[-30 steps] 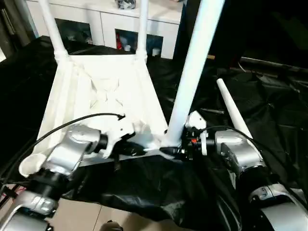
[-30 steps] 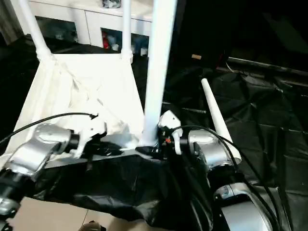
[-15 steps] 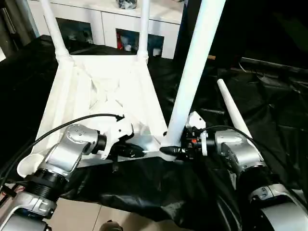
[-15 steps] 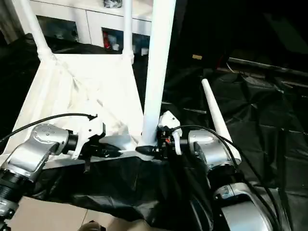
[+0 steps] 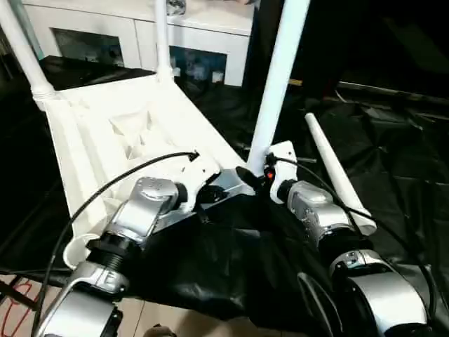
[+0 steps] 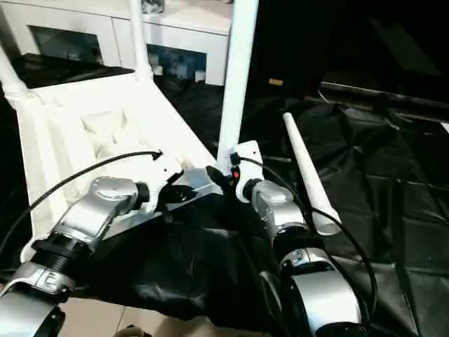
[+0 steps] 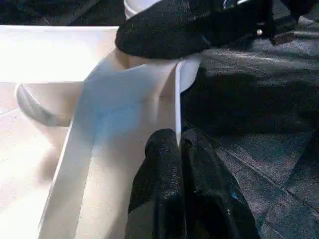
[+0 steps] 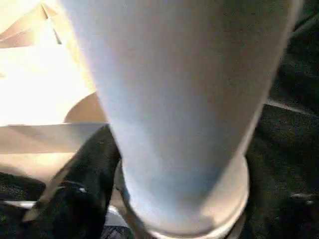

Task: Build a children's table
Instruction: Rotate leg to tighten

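The children's table top [image 5: 105, 133] lies upside down, ribbed underside up. Two white legs [image 5: 162, 38] stand in its far corners. A third leg [image 5: 277, 77] stands upright in the near right corner socket. My right gripper [image 5: 254, 175] is shut around this leg's base, which fills most of the right wrist view [image 8: 174, 99], with one black finger [image 8: 79, 199] beside it. My left gripper [image 7: 178, 144] is shut on the thin near rim [image 7: 177, 99] of the top, just beside that corner. A loose leg [image 5: 333, 172] lies on the black sheet to the right.
A black sheet [image 5: 393, 154] covers the ground under and around the table. A white cabinet with glass doors [image 5: 140, 31] stands behind it. The near left corner socket [image 5: 77, 249] is open. Bare floor [image 5: 161, 326] shows at the front edge.
The table top has turned. My left gripper still holds the same place on the rim. Both grips look unchanged.
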Motion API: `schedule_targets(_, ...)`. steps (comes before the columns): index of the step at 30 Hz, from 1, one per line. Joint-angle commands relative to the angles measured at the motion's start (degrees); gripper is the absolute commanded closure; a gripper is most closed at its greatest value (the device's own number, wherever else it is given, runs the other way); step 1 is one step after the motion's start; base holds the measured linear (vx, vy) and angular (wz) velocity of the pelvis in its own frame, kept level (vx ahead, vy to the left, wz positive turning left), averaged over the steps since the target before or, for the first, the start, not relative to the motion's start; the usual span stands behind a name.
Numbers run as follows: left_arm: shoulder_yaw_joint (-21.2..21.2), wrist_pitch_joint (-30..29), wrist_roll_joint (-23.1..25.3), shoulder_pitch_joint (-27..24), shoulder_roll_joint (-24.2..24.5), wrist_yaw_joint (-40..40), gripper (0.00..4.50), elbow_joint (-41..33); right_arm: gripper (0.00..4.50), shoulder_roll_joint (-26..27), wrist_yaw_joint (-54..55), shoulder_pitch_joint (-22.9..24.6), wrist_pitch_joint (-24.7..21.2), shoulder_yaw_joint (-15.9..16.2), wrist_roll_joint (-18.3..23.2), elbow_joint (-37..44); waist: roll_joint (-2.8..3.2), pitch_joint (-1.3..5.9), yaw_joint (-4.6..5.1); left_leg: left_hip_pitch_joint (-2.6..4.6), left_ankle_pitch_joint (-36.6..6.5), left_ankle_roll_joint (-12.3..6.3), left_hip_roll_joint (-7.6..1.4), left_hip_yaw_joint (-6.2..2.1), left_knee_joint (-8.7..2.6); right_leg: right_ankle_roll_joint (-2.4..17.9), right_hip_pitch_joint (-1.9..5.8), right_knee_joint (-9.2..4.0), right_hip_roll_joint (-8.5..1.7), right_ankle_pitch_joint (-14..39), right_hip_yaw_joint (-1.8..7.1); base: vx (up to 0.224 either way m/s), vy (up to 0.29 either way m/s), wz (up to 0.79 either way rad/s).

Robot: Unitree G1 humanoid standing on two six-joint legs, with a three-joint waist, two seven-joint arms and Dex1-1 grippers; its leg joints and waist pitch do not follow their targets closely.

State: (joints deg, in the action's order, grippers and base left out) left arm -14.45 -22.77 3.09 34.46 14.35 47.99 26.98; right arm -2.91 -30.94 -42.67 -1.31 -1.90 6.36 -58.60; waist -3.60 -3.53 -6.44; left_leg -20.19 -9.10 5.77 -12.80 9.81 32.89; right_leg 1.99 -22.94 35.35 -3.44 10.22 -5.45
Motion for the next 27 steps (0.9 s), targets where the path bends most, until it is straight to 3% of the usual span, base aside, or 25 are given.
schedule_targets(1, -1.43, 2.36, -2.14, 1.69, -2.35, 2.25, 4.5, -3.33, 0.72, 1.98, -5.49, 0.14, 0.16, 3.64, -1.19, -0.13, 0.8, 4.23, -0.1, 0.21, -12.23, -0.24, -0.8, -0.05, -3.37, 9.33, 3.08, -4.26, -4.9, 12.74, 3.27, 0.0, 0.0, 0.0)
schedule_targets(9, -1.39, 3.24, -4.12, -1.49, 2.94, 9.2, 4.5, -6.5, 0.72, -4.23, -20.93, 3.62, 4.93, 7.95, -2.76, 4.85, 0.79, 4.26, -0.2, 0.09, -12.06, -1.41, -0.93, -0.03, -3.29, 10.16, 3.28, -4.14, -4.92, 11.4, 3.27, 0.0, 0.0, 0.0)
schedule_targets(13, -1.66, 4.29, -5.73, -3.34, 5.9, 14.73, 4.5, -9.21, 0.72, -6.52, -29.2, 4.97, 4.35, 8.8, -1.08, 8.28, 0.88, 4.16, -0.37, 0.25, -12.14, -1.96, -1.01, 0.05, -3.33, 11.0, 3.14, -4.08, -4.74, 10.79, 3.27, 0.0, 0.0, 0.0)
schedule_targets(14, -1.71, 4.2, -5.88, -3.58, 6.36, 15.35, 4.5, -9.63, 0.72, -6.74, -29.96, 5.09, 4.4, 8.88, -0.97, 8.56, 0.65, 4.15, -0.38, 0.23, -12.29, -1.93, -1.06, 0.04, -3.36, 11.07, 3.19, -4.04, -4.77, 11.08, 3.24, 0.0, 0.0, 0.0)
schedule_targets(16, -1.86, 3.92, -6.47, -4.44, 8.19, 17.92, 4.5, -11.15, 0.72, -7.77, -33.68, 5.49, 3.75, 9.48, -0.42, 9.54, 0.87, 4.05, -0.58, 0.36, -12.85, -1.73, -1.12, 0.05, -3.38, 10.9, 3.05, -4.26, -4.86, 12.88, 3.25, 0.0, 0.0, 0.0)
schedule_targets(20, -2.13, 3.47, -7.51, -5.73, 10.89, 21.52, 4.5, -13.16, 0.72, -9.14, -38.85, 6.74, 2.43, 10.66, 0.09, 12.12, 0.64, 3.97, -0.91, 0.5, -13.09, -1.63, -1.14, 0.1, -3.41, 10.26, 2.95, -4.38, -4.73, 13.97, 3.26, 0.0, 0.0, 0.0)
schedule_targets(21, -2.13, 3.33, -7.67, -6.05, 11.54, 22.4, 4.5, -13.55, 0.86, -9.42, -40.08, 7.03, 1.65, 10.86, 0.29, 12.84, 0.73, 4.0, -1.03, 0.15, -12.52, -1.72, -1.13, 0.02, -3.43, 10.23, 3.18, -4.13, -4.8, 13.66, 3.27, 0.0, 0.0, 0.0)
schedule_targets(27, -2.07, 2.89, -8.1, -7.02, 13.85, 24.97, 4.5, -14.45, 1.32, -9.93, -42.81, 7.5, -0.06, 11.27, 0.66, 14.19, 0.64, 3.91, -1.66, 0.67, -13.11, -1.21, -1.22, 0.16, -3.46, 9.96, 2.64, -4.36, -4.83, 15.3, 3.33, 0.0, 0.0, 0.0)
